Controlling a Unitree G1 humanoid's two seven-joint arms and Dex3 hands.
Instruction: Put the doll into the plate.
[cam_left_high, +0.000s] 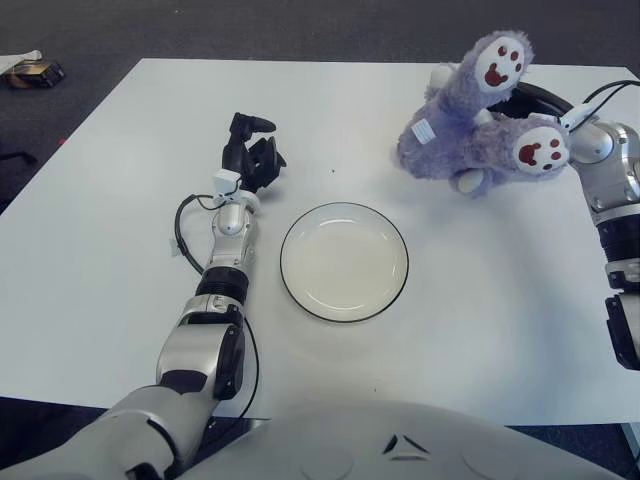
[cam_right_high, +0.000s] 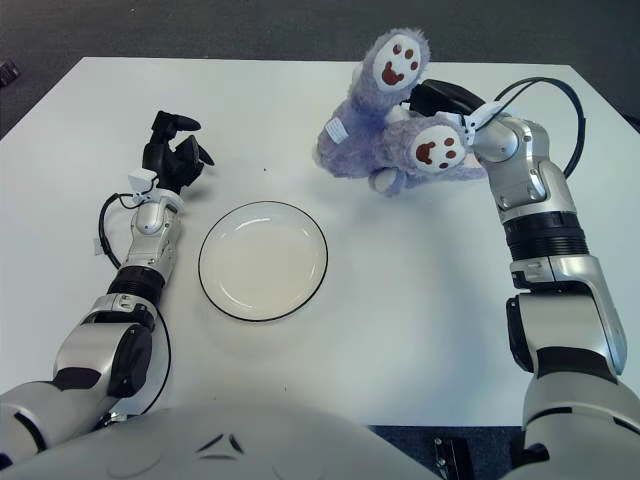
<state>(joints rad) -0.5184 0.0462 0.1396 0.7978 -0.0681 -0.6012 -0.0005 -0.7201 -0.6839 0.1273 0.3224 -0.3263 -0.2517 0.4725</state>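
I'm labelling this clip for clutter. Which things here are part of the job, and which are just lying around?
Part of the job:
- purple doll, held by the right hand
- plate, nothing in it
- left hand, left of the plate, holding nothing

Lying around:
- small box on the floor beyond the table's far left corner

A white surface with squared corners stands on dark carpet. A round white plate with a thin dark rim lies flat near its middle, nothing in it. A tiny dark speck shows on the surface just beyond the plate.
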